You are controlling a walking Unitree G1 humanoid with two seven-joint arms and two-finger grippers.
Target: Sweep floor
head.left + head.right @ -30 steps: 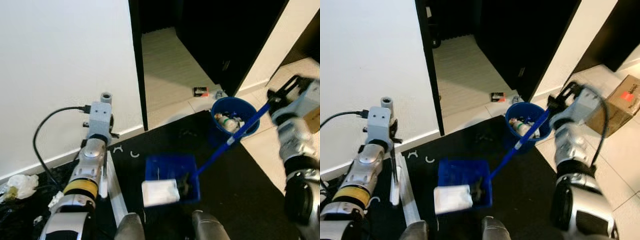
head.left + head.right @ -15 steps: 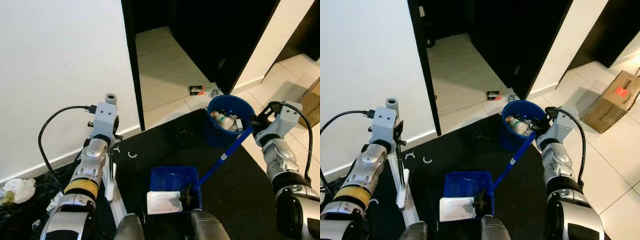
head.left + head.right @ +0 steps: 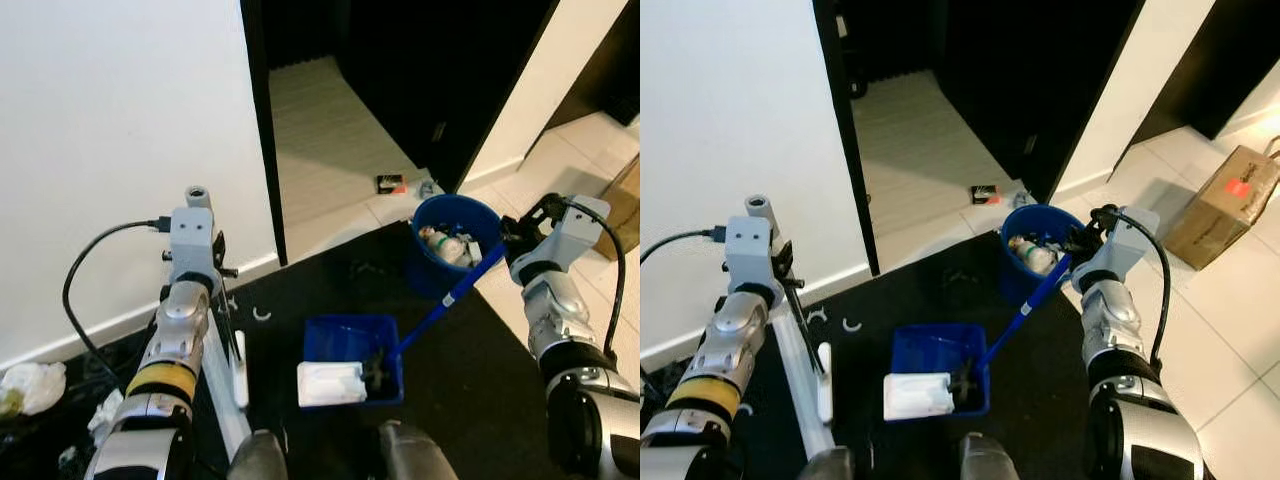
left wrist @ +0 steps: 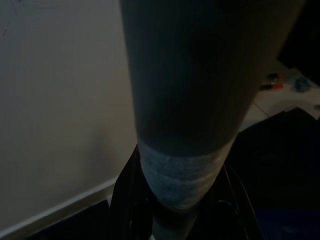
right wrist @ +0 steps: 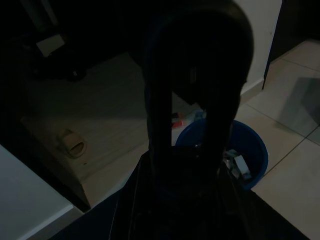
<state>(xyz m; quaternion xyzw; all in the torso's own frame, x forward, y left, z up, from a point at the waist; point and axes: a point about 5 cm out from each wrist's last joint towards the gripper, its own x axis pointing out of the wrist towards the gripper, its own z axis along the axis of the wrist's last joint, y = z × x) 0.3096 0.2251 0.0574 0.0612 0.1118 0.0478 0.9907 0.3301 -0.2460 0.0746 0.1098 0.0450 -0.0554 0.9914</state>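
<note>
Dustpan [image 3: 352,360], blue and single, is set on the black floor mat [image 3: 470,400] just before the robot's feet, its long blue handle [image 3: 448,300] slanting up and away to the right gripper [image 3: 518,238], which is clenched on the handle's top beside one blue bin [image 3: 450,240]. One white broom handle [image 3: 222,385] is grasped by the left gripper [image 3: 205,275], so the dustpan lies to that gripper's right, and one white tray-like container is counted in it.
</note>
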